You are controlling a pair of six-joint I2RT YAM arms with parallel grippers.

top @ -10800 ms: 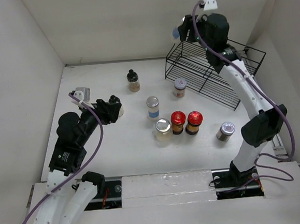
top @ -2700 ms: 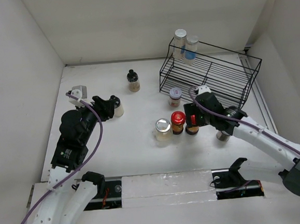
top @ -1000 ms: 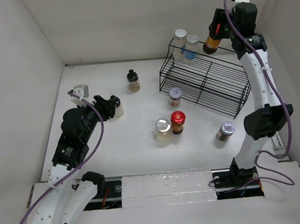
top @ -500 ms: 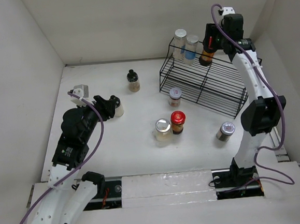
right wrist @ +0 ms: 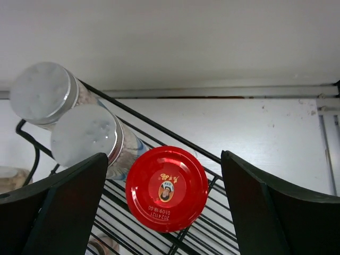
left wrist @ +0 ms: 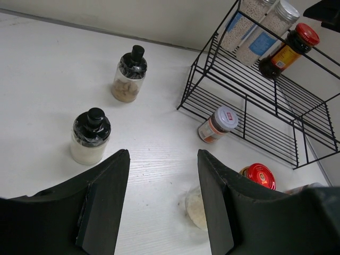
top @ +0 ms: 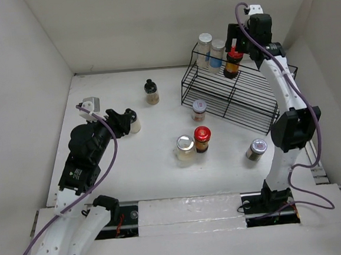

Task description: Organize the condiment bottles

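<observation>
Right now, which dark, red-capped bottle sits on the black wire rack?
The dark red-capped bottle under the right gripper, beside two clear silver-capped jars; the other bottle stands on the white table.

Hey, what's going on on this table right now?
The right gripper hangs open over the top tier of the rack, its fingers either side of a red-capped bottle standing beside two silver-capped jars. The left gripper is open and empty near a black-capped jar. Six other bottles are on the table.

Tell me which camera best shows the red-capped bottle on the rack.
Left wrist: the red-capped bottle shows whole, side-on, on the rack. Right wrist sees only its cap from above, framed by the open right gripper. Top external shows it small, beneath that gripper.
</observation>
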